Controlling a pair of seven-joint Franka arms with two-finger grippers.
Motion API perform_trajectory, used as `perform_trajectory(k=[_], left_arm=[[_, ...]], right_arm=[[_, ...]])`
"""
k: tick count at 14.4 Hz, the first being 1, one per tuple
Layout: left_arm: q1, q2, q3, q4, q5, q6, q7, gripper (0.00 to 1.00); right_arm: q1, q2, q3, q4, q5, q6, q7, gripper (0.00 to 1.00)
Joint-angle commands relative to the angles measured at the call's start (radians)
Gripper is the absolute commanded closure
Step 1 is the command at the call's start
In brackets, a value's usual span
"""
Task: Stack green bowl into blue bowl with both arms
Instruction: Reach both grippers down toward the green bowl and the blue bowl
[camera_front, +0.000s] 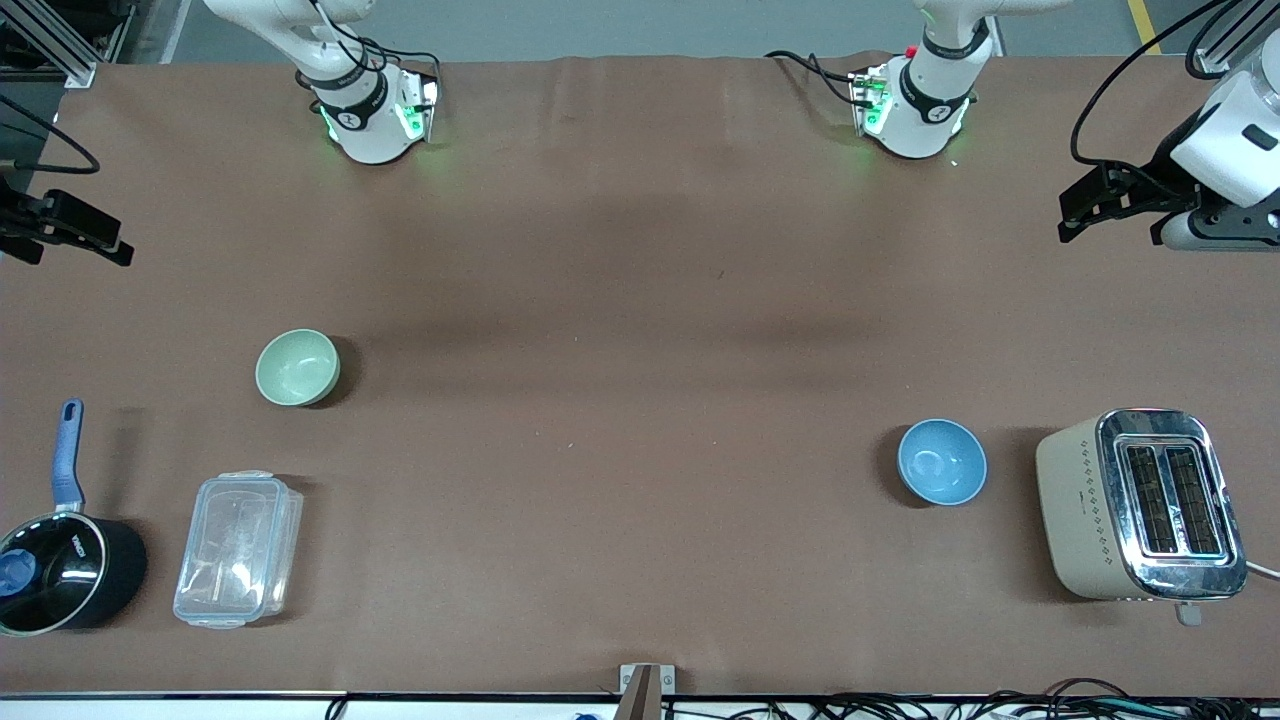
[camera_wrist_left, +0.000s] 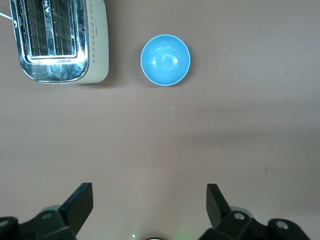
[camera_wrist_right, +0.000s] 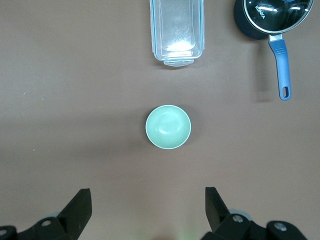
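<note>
The green bowl (camera_front: 298, 367) stands upright and empty toward the right arm's end of the table; it also shows in the right wrist view (camera_wrist_right: 168, 127). The blue bowl (camera_front: 941, 461) stands upright and empty toward the left arm's end, beside the toaster; it also shows in the left wrist view (camera_wrist_left: 165, 59). My left gripper (camera_front: 1075, 212) (camera_wrist_left: 150, 196) hangs open and empty high over the table's edge at its own end. My right gripper (camera_front: 75, 238) (camera_wrist_right: 148, 198) hangs open and empty high over the edge at its end. Both are well apart from the bowls.
A beige and chrome toaster (camera_front: 1140, 505) stands beside the blue bowl, toward the table's end. A clear plastic container (camera_front: 238, 548) and a black saucepan with a blue handle (camera_front: 62, 560) lie nearer to the front camera than the green bowl. Brown tabletop (camera_front: 620, 400) lies between the bowls.
</note>
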Motion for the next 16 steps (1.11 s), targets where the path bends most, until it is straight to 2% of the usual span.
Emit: perform_trajectory(k=[1, 4, 7, 10, 11, 13, 16], left_arm=[[-0.004, 0.010, -0.011, 0.020, 0.012, 0.001, 0.010, 0.00], [-0.001, 0.062, -0.010, 0.070, 0.014, 0.001, 0.002, 0.00], [0.008, 0.163, -0.006, 0.122, 0.014, 0.007, 0.019, 0.00], [0.005, 0.255, -0.001, 0.095, 0.017, 0.127, 0.018, 0.00], [0.002, 0.278, -0.001, 0.063, 0.062, 0.187, 0.008, 0.00], [-0.002, 0.297, -0.007, -0.046, 0.174, 0.369, -0.002, 0.00], [0.025, 0.362, -0.007, -0.158, 0.179, 0.600, -0.025, 0.00]], right_arm=[[-0.006, 0.004, 0.007, 0.013, -0.018, -0.013, -0.012, 0.00], [-0.006, 0.004, 0.007, 0.013, -0.018, -0.013, -0.012, 0.00], [-0.008, 0.008, 0.007, 0.011, -0.018, -0.028, -0.018, 0.00], [-0.012, 0.010, -0.014, -0.090, -0.024, -0.016, -0.029, 0.00], [-0.012, 0.004, -0.028, -0.155, -0.033, 0.030, -0.032, 0.00], [-0.011, -0.051, -0.036, -0.364, -0.080, 0.210, -0.046, 0.00], [-0.012, -0.127, -0.065, -0.710, -0.091, 0.577, -0.046, 0.00]])
